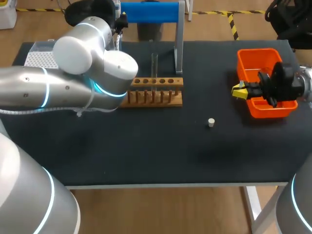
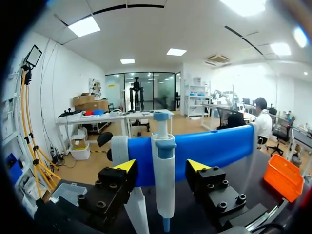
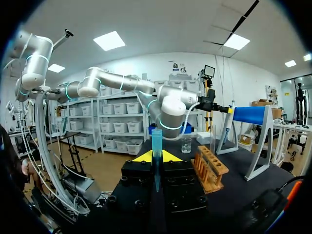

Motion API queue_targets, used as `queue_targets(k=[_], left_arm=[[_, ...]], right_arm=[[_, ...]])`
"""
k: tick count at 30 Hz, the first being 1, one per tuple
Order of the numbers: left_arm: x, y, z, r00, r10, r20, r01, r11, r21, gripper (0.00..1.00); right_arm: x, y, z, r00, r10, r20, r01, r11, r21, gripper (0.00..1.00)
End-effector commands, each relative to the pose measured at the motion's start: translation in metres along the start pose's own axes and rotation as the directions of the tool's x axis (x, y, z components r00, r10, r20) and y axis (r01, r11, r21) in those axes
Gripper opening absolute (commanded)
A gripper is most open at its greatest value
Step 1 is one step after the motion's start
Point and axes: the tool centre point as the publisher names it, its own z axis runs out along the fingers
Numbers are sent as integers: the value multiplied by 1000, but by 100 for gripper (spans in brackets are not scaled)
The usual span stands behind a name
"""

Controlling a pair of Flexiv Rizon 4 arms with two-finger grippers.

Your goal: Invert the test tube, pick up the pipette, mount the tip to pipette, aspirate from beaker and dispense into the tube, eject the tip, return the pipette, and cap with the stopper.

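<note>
Left wrist view: saw pipette [image 2: 165, 180] hanging straight down on blue stand [image 2: 214, 146], between wide-open fingers of left claw [image 2: 162, 166], not touched. Saw left arm [image 1: 73, 53] lying across toward back of table [image 1: 146, 151]. Saw right claw [image 3: 156, 157] shut tight on upright blue tip [image 3: 156, 139], by orange box [image 1: 258, 54].

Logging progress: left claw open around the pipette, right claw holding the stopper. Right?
No. The right claw holds a tip, per the right wrist view; the stopper lies on the table. The left claw is open around the pipette.
</note>
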Motion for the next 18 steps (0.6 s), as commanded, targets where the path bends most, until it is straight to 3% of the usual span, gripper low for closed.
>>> queue_targets(k=[1, 18], left_arm=[[2, 1, 9, 1000, 0, 4, 0, 1000, 4, 59], [2, 1, 16, 999, -8, 41, 8, 1000, 6, 49]], right_arm=[[1, 1, -1, 1000, 0, 2, 0, 1000, 2, 0], [1, 1, -1, 1000, 0, 2, 0, 1000, 2, 0]])
